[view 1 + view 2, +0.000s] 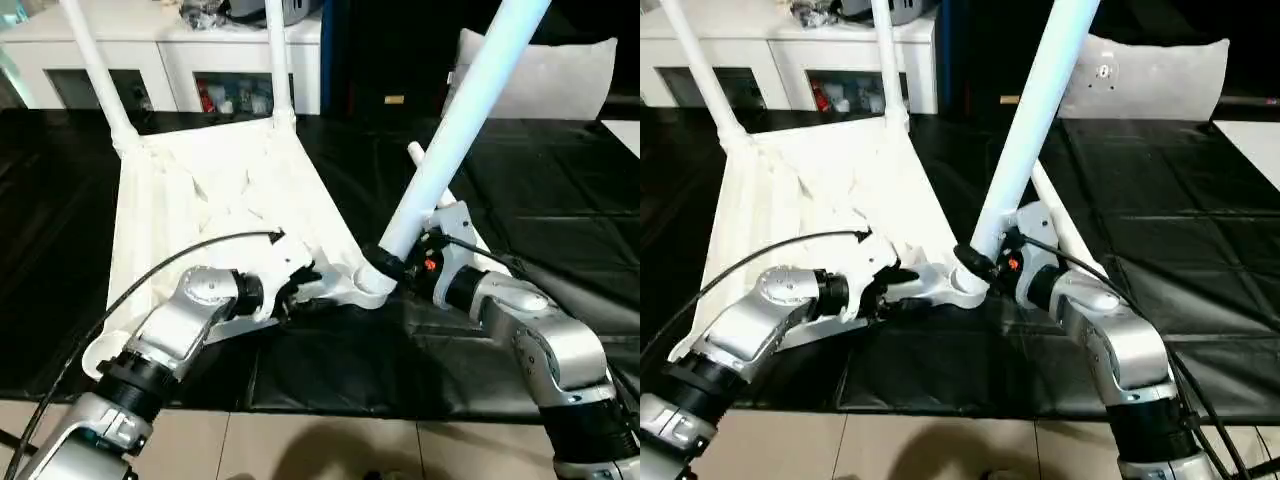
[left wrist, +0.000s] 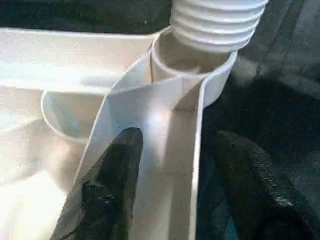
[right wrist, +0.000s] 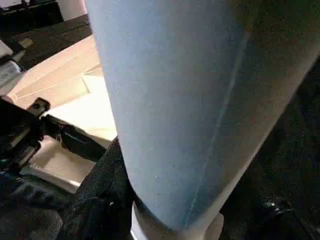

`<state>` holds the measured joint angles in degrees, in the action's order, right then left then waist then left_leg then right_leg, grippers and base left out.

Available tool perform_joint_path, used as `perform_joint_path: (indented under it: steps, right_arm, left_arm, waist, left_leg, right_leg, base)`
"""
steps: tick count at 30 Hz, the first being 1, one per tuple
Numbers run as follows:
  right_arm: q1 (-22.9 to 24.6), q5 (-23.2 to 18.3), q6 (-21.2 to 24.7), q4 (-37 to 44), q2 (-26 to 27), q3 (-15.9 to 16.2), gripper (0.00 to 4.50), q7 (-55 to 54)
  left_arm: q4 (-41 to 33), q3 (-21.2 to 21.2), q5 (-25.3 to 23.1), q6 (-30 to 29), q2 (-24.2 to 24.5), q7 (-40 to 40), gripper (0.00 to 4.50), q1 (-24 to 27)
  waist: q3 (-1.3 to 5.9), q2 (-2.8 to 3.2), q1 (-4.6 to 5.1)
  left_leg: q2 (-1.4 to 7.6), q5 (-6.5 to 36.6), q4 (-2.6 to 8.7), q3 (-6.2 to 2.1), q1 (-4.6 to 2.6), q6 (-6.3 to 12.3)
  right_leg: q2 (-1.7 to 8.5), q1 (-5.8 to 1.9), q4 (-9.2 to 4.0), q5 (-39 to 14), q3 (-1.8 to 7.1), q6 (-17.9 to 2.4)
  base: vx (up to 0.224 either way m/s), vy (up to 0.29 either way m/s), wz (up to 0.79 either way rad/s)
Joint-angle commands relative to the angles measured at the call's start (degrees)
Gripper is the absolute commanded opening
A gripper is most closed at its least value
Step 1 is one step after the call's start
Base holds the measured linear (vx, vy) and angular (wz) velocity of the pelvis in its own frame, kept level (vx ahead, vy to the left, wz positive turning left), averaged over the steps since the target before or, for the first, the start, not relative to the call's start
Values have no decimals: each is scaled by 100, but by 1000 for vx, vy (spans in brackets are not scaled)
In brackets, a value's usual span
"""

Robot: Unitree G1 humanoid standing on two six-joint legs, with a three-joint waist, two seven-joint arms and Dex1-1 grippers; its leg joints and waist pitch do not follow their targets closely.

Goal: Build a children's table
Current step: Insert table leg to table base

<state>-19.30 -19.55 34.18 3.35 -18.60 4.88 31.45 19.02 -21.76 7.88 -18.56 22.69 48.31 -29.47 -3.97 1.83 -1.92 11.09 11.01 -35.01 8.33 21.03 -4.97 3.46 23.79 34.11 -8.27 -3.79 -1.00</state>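
Note:
The children's table top [image 1: 200,200] lies upside down on a black mat, ribbed underside up. Two white legs [image 1: 100,70] [image 1: 280,60] stand in its far corner sockets. My right gripper [image 1: 393,262] is shut on the base of a third leg [image 1: 460,110], which leans to the right over the near right socket [image 1: 372,290]. In the left wrist view the leg's threaded end [image 2: 215,22] sits at the socket's mouth [image 2: 192,65]. My left gripper [image 2: 175,135] straddles the rim wall just beside that socket, fingers [image 2: 112,185] still open on either side. Another leg [image 1: 1060,215] lies on the mat behind my right wrist.
A white cabinet [image 1: 160,60] stands at the back left and a grey-white cushion [image 1: 560,75] at the back right. The black mat [image 1: 540,180] covers the work area. Tiled floor [image 1: 330,450] shows at the near edge. A black cable [image 1: 150,270] arcs over my left forearm.

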Motion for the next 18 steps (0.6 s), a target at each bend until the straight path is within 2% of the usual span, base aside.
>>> perform_joint_path:
  steps: [1,3,4,6,8,10,18]
  right_arm:
    - [12,49,-86,82,-23,-7,191,25]
    - [11,58,-106,58,-22,9,191,32]
    - [14,66,-110,54,-22,17,191,35]
    - [20,89,-124,46,-19,40,191,44]
    - [31,93,-127,52,-16,44,191,44]
    - [41,94,-124,59,-16,48,191,46]
    - [96,138,-135,89,-44,93,191,68]
  left_arm:
    - [43,-79,-79,47,15,40,232,-81]
    - [144,-86,-171,87,-9,69,209,-114]
    - [170,-78,-187,103,-21,74,209,-121]
    - [264,-46,-217,140,-69,72,197,-144]
    - [320,-46,-246,174,-99,81,167,-144]
    - [338,-56,-266,186,-109,88,165,-139]
    - [506,-60,-409,259,-120,148,108,-167]
  waist:
    - [473,-30,-9]
    - [474,-34,-10]
    - [472,-17,-10]
    - [467,-22,-6]
    - [473,-14,-11]
    - [469,-22,-7]
    - [461,1,-5]
  left_leg:
    - [58,935,380,54,2,128]
    - [60,928,379,55,0,135]
    - [58,921,380,54,2,137]
    - [62,973,383,55,-6,133]
    - [65,963,384,49,-5,129]
    - [65,981,386,50,-4,130]
    - [59,1112,389,46,-23,128]
  right_leg:
    - [324,-356,-468,-2324,201,-618]
    - [324,-357,-463,-2283,204,-645]
    - [322,-358,-465,-2274,204,-649]
    - [321,-353,-471,-2278,200,-669]
    - [327,-361,-463,-2248,203,-686]
    - [325,-360,-465,-2256,202,-695]
    - [327,-349,-498,-2470,193,-644]
  base:
    - [0,0,0]
    - [0,0,0]
    - [0,0,0]
    - [0,0,0]
    - [0,0,0]
    - [0,0,0]
    - [0,0,0]
